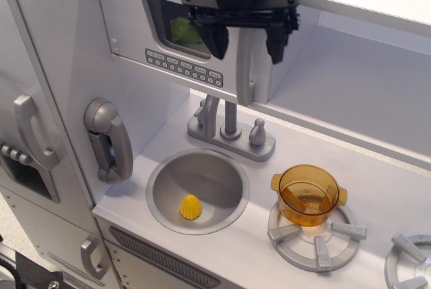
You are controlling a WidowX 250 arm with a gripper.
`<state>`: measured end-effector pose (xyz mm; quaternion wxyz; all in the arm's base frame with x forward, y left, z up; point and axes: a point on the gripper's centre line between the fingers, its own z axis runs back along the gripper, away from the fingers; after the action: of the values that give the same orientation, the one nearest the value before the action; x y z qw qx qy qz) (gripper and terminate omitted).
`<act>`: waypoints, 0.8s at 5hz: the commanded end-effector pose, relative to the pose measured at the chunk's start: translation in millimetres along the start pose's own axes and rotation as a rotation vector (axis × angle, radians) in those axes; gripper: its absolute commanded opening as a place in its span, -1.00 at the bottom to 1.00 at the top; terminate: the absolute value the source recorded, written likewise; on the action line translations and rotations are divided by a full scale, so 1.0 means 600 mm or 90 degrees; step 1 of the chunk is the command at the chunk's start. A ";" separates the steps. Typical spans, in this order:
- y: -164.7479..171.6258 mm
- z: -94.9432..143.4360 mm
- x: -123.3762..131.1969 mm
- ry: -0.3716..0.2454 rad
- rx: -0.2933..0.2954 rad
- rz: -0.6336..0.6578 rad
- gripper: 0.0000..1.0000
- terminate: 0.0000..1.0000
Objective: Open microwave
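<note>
Straddling handle (247,67) with gripper (246,41), fingers (219,41) spread wide, holding nothing; I judge microwave (182,36) door light, rigid, handle slick.

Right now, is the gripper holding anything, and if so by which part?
Nothing is held. The gripper is open, its jaws spread on either side of the top of the microwave door's vertical handle, not closed on it.

bright, even light, soft shadows
</note>
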<state>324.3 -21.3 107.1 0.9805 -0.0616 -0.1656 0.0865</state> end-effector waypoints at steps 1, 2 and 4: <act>0.021 0.028 0.042 -0.059 0.032 0.007 1.00 -1.00; 0.020 0.022 0.050 -0.087 0.055 0.005 1.00 -1.00; 0.022 0.013 0.039 -0.061 0.048 -0.011 -1.00 -1.00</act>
<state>341.9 -3.7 106.5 0.9774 -0.0195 -0.1903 0.0895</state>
